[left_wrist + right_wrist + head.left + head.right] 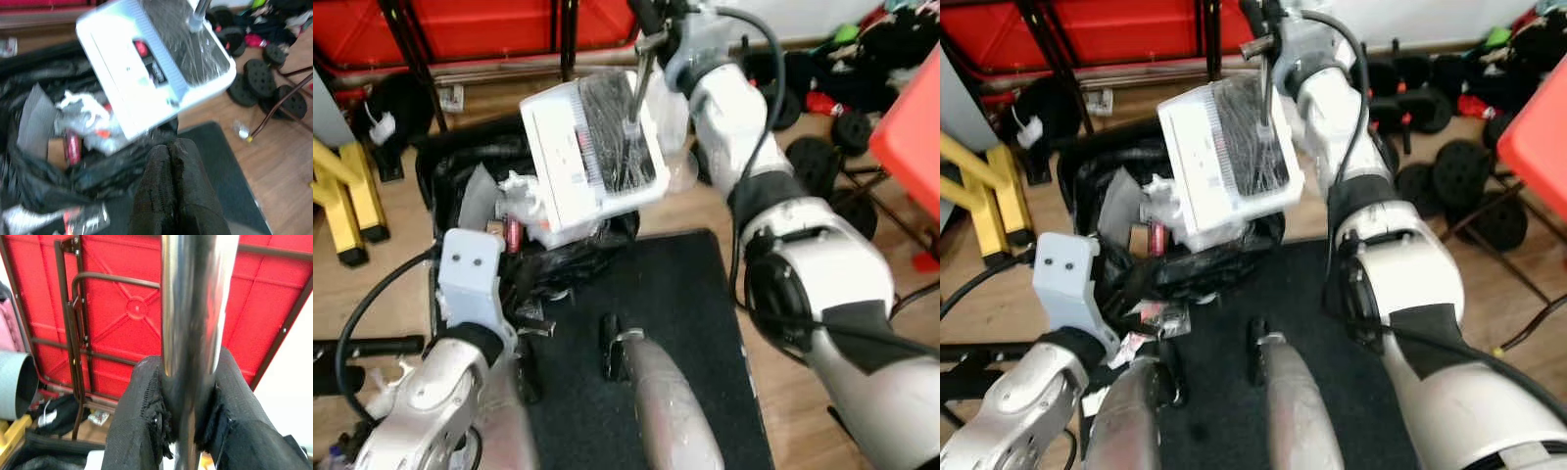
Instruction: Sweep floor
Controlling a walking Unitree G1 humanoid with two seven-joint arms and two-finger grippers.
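Black trash bag [470, 176] sits open on the floor, litter inside. White dustpan [592, 147] is tilted above it. Right end effector [188, 431] is clamped on the dustpan's metal handle [195, 298]. Left end effector [168, 191]: fingers together, empty, near the bag.

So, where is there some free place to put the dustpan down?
The black mat between the trash bag and the right arm looks bare. Wood floor left of the bag, by the yellow frame, is open too. The weight plates crowd the right.

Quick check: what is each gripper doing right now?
Left gripper: fingers closed, holding nothing, near the black trash bag.
Right gripper: closed on the dustpan's metal handle.
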